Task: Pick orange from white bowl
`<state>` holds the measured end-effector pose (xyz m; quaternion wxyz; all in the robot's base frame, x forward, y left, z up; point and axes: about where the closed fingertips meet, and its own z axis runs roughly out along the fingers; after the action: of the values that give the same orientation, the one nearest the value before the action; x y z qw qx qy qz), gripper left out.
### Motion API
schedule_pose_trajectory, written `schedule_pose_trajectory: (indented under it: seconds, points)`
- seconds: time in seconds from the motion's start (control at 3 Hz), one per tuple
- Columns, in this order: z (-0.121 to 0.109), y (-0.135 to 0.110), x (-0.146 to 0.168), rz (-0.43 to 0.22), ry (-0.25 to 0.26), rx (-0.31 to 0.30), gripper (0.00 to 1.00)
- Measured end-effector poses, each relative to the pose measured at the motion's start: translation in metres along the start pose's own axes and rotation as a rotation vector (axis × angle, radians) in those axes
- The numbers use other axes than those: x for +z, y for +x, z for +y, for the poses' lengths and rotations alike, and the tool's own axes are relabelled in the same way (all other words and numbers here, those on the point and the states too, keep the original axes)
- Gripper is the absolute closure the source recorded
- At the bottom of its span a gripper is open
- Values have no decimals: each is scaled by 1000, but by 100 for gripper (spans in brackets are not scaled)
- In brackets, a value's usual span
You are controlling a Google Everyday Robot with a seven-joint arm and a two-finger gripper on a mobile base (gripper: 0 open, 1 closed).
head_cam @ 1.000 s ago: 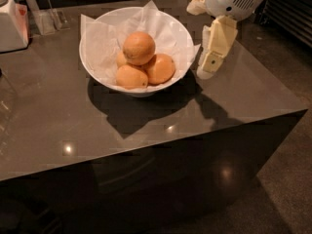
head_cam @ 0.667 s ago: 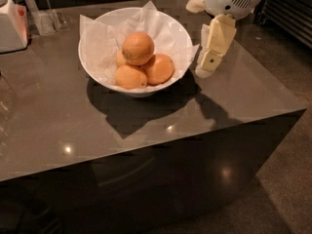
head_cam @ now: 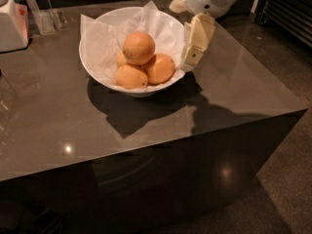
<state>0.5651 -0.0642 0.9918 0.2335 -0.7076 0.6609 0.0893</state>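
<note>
The white bowl (head_cam: pixel 97 69) stands on the dark table (head_cam: pixel 58 130), lined with white crinkled paper whose corners stick past the rim. The orange (head_cam: pixel 139 48) rests on top of the pile of other oranges of about the same size. My gripper (head_cam: pixel 195 50) hangs down just outside the bowl's right rim, cream-coloured, beside the fruit and apart from the orange.
A white boxy appliance (head_cam: pixel 12 26) stands at the table's far left corner, with a clear stand (head_cam: pixel 46 18) beside it. The table's right and front edges drop to the floor. A dark slatted unit (head_cam: pixel 287 9) is at the far right.
The gripper has shifted slightly left, closer to the bowl's right rim. The fruit and bowl have not moved.
</note>
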Motion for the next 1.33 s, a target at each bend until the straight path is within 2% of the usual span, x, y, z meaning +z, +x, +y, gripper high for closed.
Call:
schedule_pose_trajectory:
  seconds: [0.67,1.33]
  points:
    - [-44,-37,66,-53,-116,-87,0]
    - [-62,-42,105,-83,-176,-78,0]
